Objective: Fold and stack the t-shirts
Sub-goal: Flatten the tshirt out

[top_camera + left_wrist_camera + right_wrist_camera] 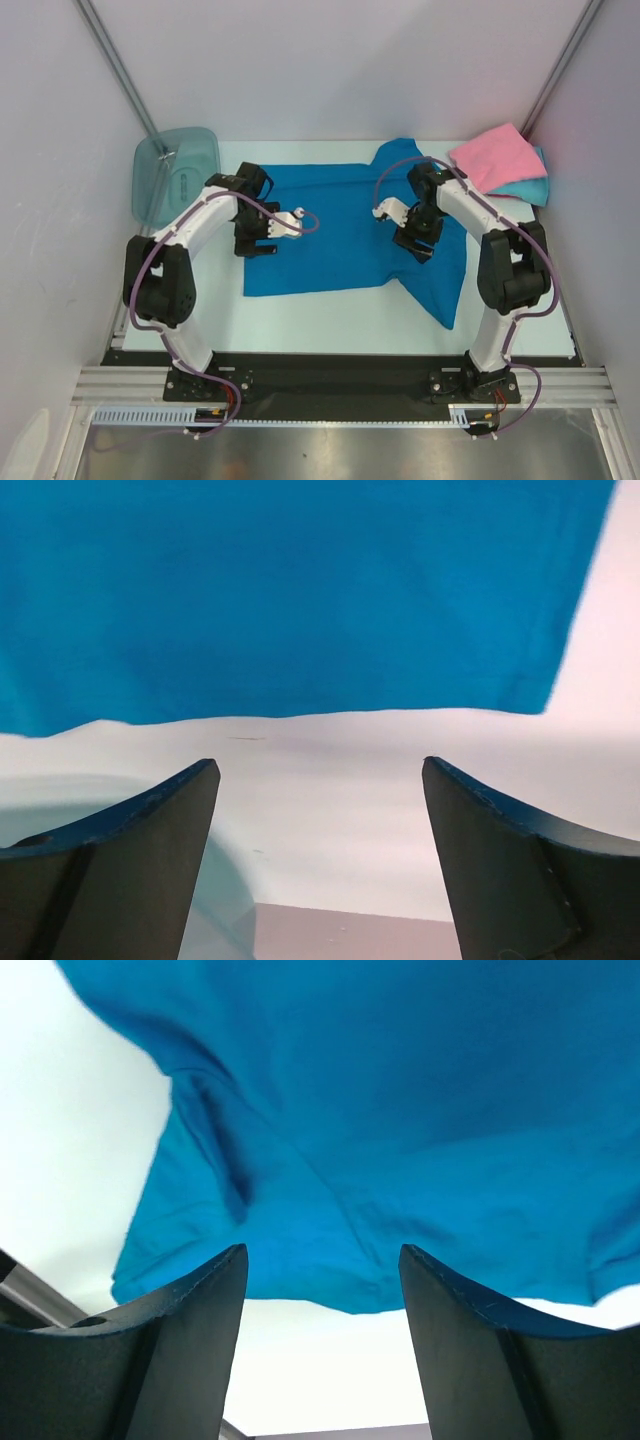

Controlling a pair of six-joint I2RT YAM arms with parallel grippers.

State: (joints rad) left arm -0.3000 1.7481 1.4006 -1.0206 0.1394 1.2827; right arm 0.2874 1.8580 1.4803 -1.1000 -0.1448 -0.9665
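Note:
A deep blue t-shirt [340, 235] lies spread flat across the middle of the table, one sleeve reaching toward the front right. My left gripper [257, 243] hovers over its left edge. In the left wrist view this gripper [320, 765] is open with only bare table between its fingers, and the blue cloth [290, 600] lies beyond the tips. My right gripper [415, 243] hangs over the shirt's right part. It [322, 1250] is open too, and a wrinkled edge of the cloth [400, 1140] shows just past its tips. A folded pink t-shirt [495, 155] rests on a turquoise one [530, 189] at the back right.
A translucent teal plastic bin [175, 172] leans at the back left corner; part of it shows as a teal sheen [215, 910] in the left wrist view. White walls and metal struts enclose the table [320, 320] on three sides.

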